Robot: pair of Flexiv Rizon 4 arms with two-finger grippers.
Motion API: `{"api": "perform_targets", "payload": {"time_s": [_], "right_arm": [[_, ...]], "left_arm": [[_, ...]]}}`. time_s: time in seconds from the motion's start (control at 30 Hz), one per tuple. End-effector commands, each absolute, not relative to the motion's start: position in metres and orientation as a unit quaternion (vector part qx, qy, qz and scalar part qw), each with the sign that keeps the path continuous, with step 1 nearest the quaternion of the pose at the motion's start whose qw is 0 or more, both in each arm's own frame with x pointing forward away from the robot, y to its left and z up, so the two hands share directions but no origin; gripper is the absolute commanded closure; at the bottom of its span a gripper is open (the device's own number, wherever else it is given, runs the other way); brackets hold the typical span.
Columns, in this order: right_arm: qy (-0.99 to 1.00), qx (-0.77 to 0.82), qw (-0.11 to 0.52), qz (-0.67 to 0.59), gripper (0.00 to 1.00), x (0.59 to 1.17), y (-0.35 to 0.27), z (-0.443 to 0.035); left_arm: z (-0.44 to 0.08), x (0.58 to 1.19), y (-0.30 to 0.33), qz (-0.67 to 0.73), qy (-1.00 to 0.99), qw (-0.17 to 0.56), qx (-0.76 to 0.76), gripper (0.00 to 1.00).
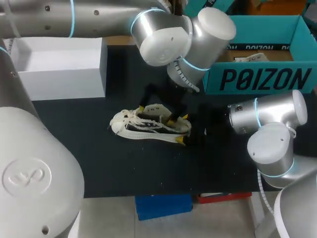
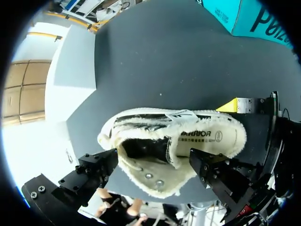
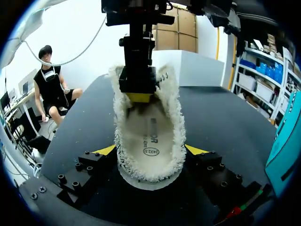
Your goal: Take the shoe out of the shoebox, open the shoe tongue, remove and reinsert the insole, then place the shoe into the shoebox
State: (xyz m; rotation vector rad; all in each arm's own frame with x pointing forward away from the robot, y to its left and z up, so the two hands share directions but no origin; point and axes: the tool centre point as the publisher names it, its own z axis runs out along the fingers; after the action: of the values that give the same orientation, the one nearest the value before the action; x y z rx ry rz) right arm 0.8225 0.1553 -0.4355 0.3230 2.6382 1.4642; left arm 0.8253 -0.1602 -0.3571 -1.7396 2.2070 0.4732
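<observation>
Shoe (image 1: 148,126), cream-coloured with dark side stripes, lay outside the shoebox on the black table (image 1: 99,163), near its middle, with the toe toward the robot's left and the heel toward its right. Its opening faced upward and was spread wide, so that the fleecy lining and the printed insole (image 3: 150,136) showed inside. The insole lay flat in the heel part of the shoe. One side flap, set with metal eyelets (image 2: 153,178), was folded outward.

Left gripper (image 1: 156,114), on the arm entering from the upper left, stood directly over the shoe at the far edge of the opening, with that flap beneath it. It was open, not grasping the flap.

Right gripper (image 3: 150,150), on the arm entering from the right, was at the heel. Its two yellow fingertips (image 3: 106,150) lay one on each side of the heel, both against the fleecy edge, clamping the shoe between them.

Shoebox (image 1: 257,79), teal and open-topped, stood at the far right of the table, well apart from the shoe, with something pale and crumpled (image 1: 250,57) inside it. White box (image 1: 54,82), also open-topped, stood at the table's far left.
</observation>
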Motion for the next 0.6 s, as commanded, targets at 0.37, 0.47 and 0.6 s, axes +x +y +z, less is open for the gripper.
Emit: {"api": "perform_targets", "payload": {"time_s": [0.37, 0.47, 0.6], "right_arm": [[0.869, 0.108, 0.054, 0.481, 1.00, 0.822, 0.158, -0.437], [0.869, 0.108, 0.054, 0.481, 1.00, 0.822, 0.158, -0.437], [0.869, 0.108, 0.054, 0.481, 1.00, 0.822, 0.158, -0.437]], "left_arm": [[-0.364, 0.824, -0.144, 0.188, 0.748, 0.193, -0.606, 0.73], [-0.364, 0.824, -0.140, 0.183, 0.748, 0.192, -0.608, 0.76], [-0.366, 0.822, -0.137, 0.179, 0.749, 0.196, -0.607, 0.80]]}}
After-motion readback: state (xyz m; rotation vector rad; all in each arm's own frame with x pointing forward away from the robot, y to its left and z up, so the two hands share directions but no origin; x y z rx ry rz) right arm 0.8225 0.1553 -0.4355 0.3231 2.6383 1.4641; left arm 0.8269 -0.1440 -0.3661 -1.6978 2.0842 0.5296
